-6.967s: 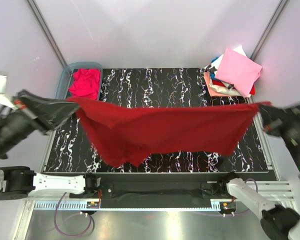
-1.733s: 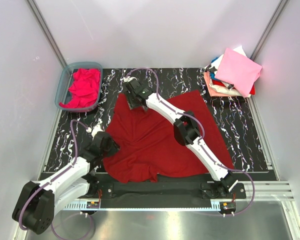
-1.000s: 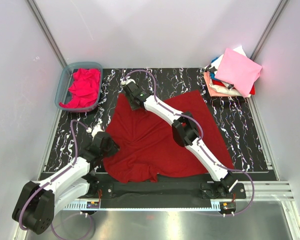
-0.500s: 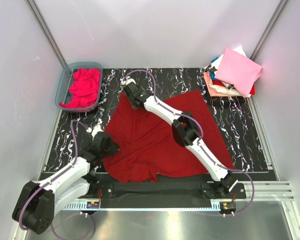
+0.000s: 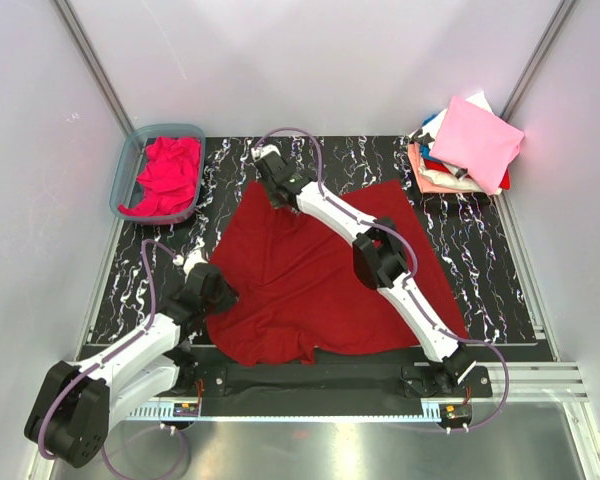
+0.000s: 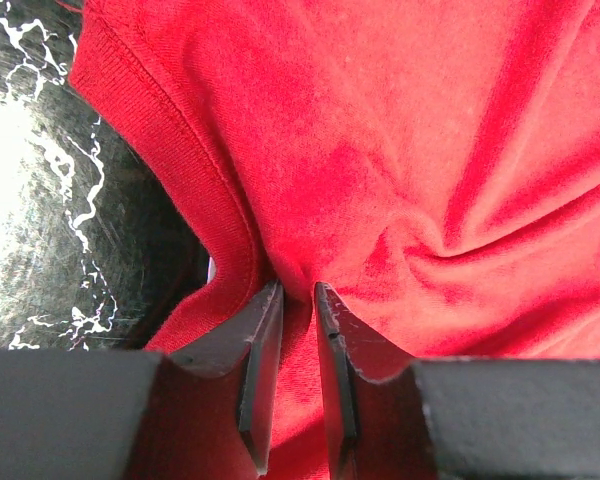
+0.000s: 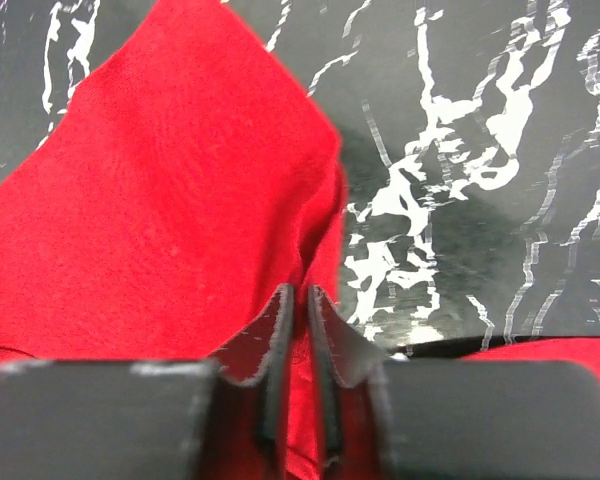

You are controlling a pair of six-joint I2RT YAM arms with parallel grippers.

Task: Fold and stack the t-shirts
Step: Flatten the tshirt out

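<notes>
Your left claw (image 5: 212,292) (image 6: 295,290) sits low at the near-left edge of the crimson t-shirt (image 5: 320,265) (image 6: 420,130), its fingers (image 6: 263,350) drawn close and pinching a gather of the red cloth right beside a ribbed band (image 6: 170,130). The rest of that shirt spreads away from this claw, to its right and far side, lying loosely flat with wrinkles on the black marbled desk (image 5: 470,250) (image 7: 480,130). Well beyond the left claw, toward the far-left corner, you have a translucent tub (image 5: 126,170) with the magenta t-shirt (image 5: 170,170) crumpled inside. Your right claw (image 5: 270,185) (image 7: 300,292) reaches across the crimson shirt to its far-left corner, fingers (image 7: 280,330) pressed nearly together on a raised fold of the red fabric, with bare desk just past the tips. Far to the right of that claw, in the far-right corner, rests the stack of folded t-shirts (image 5: 475,140), a pale pink one on top.
</notes>
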